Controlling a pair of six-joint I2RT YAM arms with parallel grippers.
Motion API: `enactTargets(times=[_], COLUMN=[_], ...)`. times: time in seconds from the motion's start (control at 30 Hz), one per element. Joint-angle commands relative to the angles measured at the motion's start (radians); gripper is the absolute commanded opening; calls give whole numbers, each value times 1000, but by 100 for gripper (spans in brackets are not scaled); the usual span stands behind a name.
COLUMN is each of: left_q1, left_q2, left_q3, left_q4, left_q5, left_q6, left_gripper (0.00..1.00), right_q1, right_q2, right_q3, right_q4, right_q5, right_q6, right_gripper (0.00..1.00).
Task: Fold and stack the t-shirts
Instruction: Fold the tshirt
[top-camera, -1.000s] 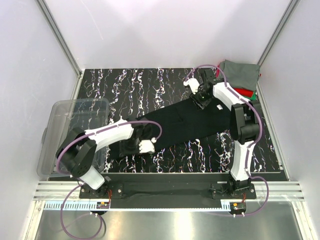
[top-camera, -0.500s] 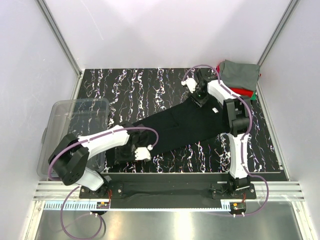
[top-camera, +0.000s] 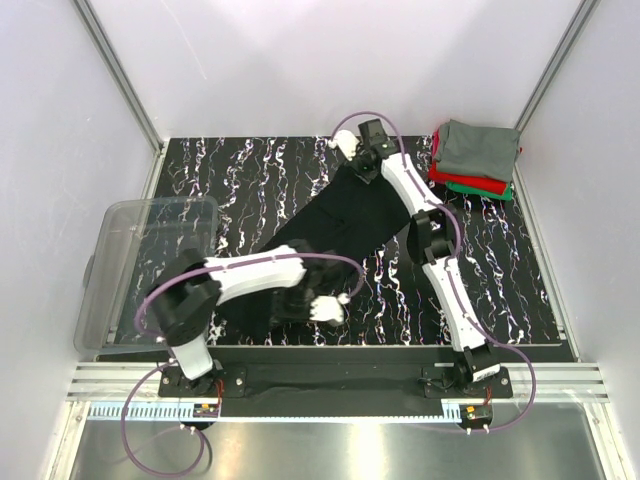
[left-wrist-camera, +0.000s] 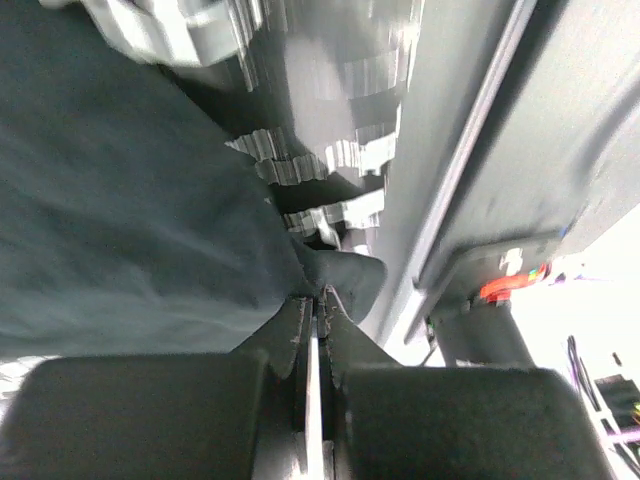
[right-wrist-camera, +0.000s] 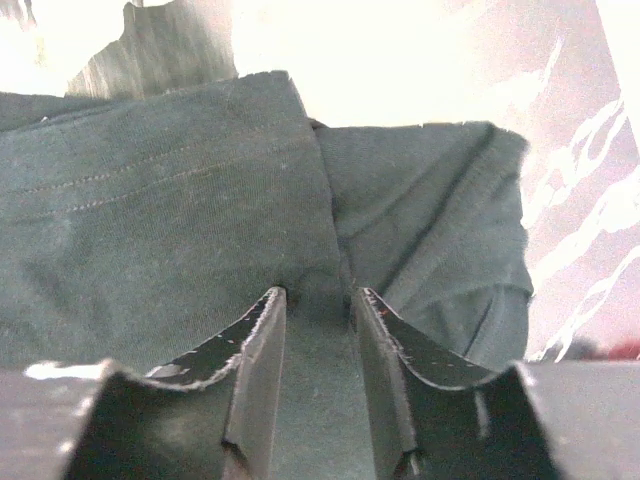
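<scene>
While the left gripper (left-wrist-camera: 315, 300), pinched tight on the near end of the black cloth t-shirt (top-camera: 340, 215), has swung right, the right gripper (right-wrist-camera: 318, 295), closed narrowly on its far end, has moved left. Shirt now stretched near-to-far between them: probably squaring for the fold. Folded grey, red and green stack (top-camera: 475, 160) sits far right.

1. I see the black t-shirt (top-camera: 335, 225) stretched diagonally across the marbled table (top-camera: 250, 170).
2. The left gripper (top-camera: 318, 308) is at its near end and the right gripper (top-camera: 362, 160) at its far end.
3. The stack of folded t-shirts (top-camera: 478, 150), grey over red and green, lies far right.
</scene>
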Motion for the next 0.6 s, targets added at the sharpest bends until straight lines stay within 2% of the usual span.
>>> enactTargets(times=[0.0, 0.13, 0.23, 0.3, 0.57], left_q1=[-71, -157, -182, -184, -179], left_q2=[72, 157, 145, 126, 66], left_q3=[140, 208, 239, 272, 458], left_q4=[3, -6, -19, -37, -85], left_q5=[96, 125, 137, 123, 45], left_q6=[-35, -70, -95, -90, -56], left_gripper=[0, 6, 13, 21, 30], right_q1=[28, 29, 28, 29, 29], right_q2=[20, 38, 4, -67, -331], right_q3=[-47, 22, 44, 4, -255], right_q4=[176, 279, 309, 313, 272], right_q5=[6, -14, -8, -12, -11], right_q6=[-33, 18, 58, 93, 156], right_gripper=[44, 47, 48, 50, 52])
